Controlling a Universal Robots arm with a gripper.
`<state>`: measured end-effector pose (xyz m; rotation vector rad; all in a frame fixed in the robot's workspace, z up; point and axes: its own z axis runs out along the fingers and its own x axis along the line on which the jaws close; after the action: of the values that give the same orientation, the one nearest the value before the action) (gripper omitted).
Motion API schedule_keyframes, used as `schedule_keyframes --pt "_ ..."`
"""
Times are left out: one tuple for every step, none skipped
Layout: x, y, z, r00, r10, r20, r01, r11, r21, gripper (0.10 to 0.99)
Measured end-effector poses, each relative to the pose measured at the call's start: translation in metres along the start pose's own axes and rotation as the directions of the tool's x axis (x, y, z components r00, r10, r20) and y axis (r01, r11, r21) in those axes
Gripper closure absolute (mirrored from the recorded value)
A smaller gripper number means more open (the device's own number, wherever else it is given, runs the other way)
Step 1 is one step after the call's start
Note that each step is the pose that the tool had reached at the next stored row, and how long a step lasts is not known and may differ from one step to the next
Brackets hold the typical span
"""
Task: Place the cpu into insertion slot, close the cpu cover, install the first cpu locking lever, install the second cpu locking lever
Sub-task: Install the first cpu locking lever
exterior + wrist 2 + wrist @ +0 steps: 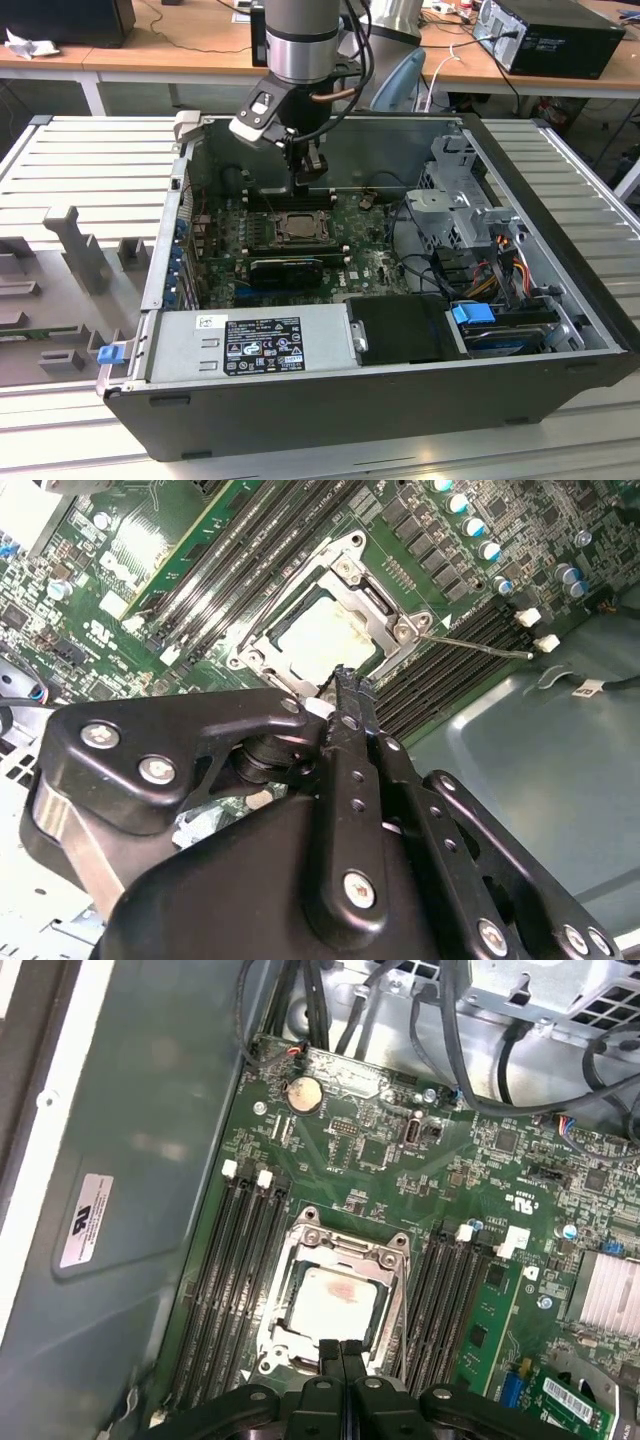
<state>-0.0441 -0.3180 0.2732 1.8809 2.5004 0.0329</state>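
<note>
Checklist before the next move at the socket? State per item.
1. cpu seated in insertion slot: ok.
2. cpu cover down over the chip: ok.
3. locking lever latched: not ok, its wire juts out over the memory slots.
4. Other lever latched: cannot tell.
5. gripper shut and empty, at the slot's edge: ok.

A pale grey slatted table point(90, 160) carries an open computer case point(300, 400) lying on its side. Beside the case, toward the exterior view's left, grey moulded blocks point(75, 245) stand on the slats. Bare slats continue past the case on the exterior view's right.
</note>
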Motion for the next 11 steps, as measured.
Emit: schedule_keyframes --pt "0.0000 0.0000 0.0000 1.0000 -0.005 -0.0001 0.005 1.0000 0.000 0.980" --pt "0.0000 0.0000 0.0000 0.9999 -0.016 -0.0004 0.016 0.9999 0.000 0.980" --pt "0.0000 0.0000 0.0000 0.9996 -0.027 -0.0007 0.027 0.9996 0.000 0.980" --pt "0.0000 0.0000 0.0000 0.9994 -0.036 -0.0009 0.036 0.9994 0.000 0.980" --pt "0.0000 0.0000 0.0000 0.9991 -0.041 -0.0010 0.041 0.9991 0.000 0.980" --pt "0.0000 0.0000 0.0000 0.9989 -0.047 -0.0011 0.047 0.9989 0.000 0.980" --pt "0.0000 0.0000 0.0000 0.9985 -0.055 -0.0013 0.055 0.9985 0.000 0.980" --pt "0.0000 0.0000 0.0000 0.9977 -0.067 -0.0017 0.067 0.9977 0.000 0.980" --pt "0.0000 0.0000 0.0000 0.9969 -0.078 -0.0019 0.078 0.9969 0.000 0.980" --pt "0.0000 0.0000 0.0000 0.9963 -0.086 -0.0021 0.086 0.9963 0.000 0.980" --pt "0.0000 0.0000 0.0000 0.9957 -0.093 -0.0023 0.093 0.9957 0.000 0.980"
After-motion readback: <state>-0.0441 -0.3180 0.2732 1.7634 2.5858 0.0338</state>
